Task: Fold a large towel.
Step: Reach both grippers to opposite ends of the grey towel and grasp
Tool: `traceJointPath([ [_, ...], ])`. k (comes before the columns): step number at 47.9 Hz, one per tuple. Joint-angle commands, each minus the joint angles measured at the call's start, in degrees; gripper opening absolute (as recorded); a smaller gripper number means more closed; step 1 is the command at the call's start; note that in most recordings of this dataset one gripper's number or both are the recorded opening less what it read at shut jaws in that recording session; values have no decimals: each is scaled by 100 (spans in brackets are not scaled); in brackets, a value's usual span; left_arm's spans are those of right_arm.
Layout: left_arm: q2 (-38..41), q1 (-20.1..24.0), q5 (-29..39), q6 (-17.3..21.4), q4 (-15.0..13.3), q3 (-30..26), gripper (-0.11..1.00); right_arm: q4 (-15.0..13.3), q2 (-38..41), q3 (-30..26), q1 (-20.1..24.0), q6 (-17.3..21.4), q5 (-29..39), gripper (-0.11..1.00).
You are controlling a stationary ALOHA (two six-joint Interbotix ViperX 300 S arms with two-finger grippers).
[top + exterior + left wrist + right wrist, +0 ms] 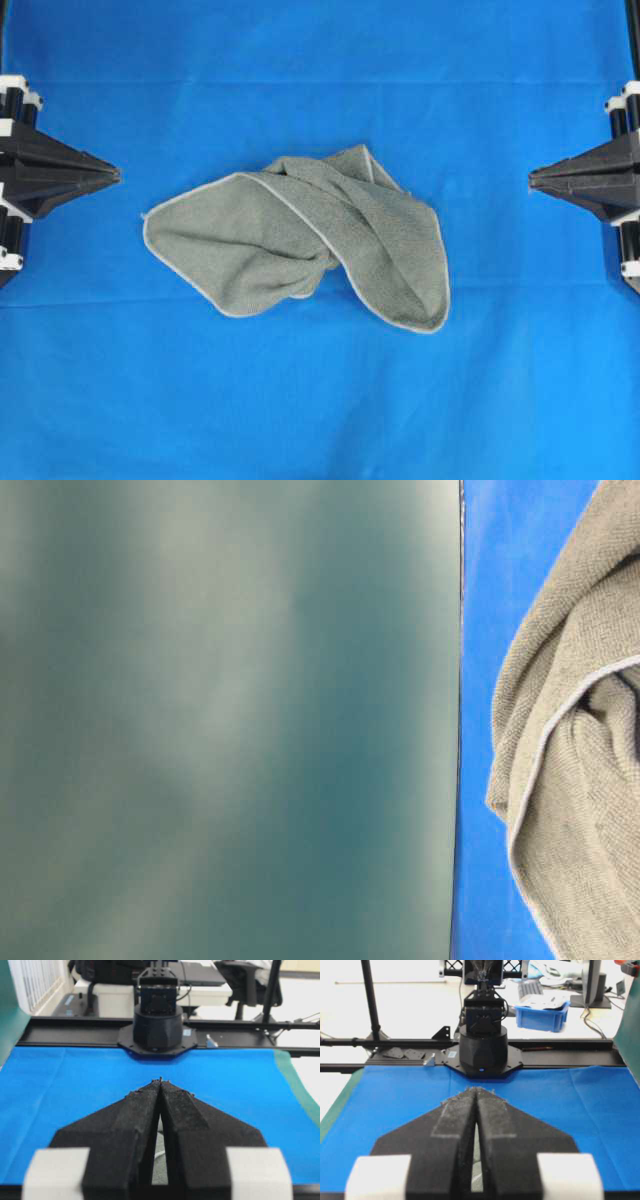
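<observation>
A bright blue sheet [320,420] is covering the table. Beyond it, a blue bin [541,1016] is sitting on a pale desk, and a white slatted panel [35,982] is catching daylight.

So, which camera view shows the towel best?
The overhead exterior view: the whole crumpled towel lies unobstructed on the blue sheet. The table-level view shows only one close-up edge; in the wrist views the claws hide it almost entirely.

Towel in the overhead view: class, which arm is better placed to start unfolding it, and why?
Probably the left. The left gripper, shut, sits nearer the towel, whose hemmed corner spreads toward it. The right gripper, also shut, faces a wider gap of blue sheet.
</observation>
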Motion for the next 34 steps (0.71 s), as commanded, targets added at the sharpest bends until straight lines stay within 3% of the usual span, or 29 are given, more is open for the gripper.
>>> traceJointPath([
  [1,70,-158,527,-149,-290,-167,0,9,35,-141,44,26,0,0],
  [14,149,-185,1881,-466,-281,-97,0,123,624,-659,642,264,1863,0],
  [20,404,-176,2013,-747,-281,97,0,396,1187,-659,958,686,1995,0],
  [27,923,-167,1986,-1063,-281,272,2,492,2118,-765,1195,1345,2030,1],
  [30,1169,-167,1960,-1125,-272,290,14,492,2522,-888,1222,1591,2074,5],
  [34,1573,-158,1881,-1134,-246,325,38,475,3059,-1116,1239,1775,2224,30],
])
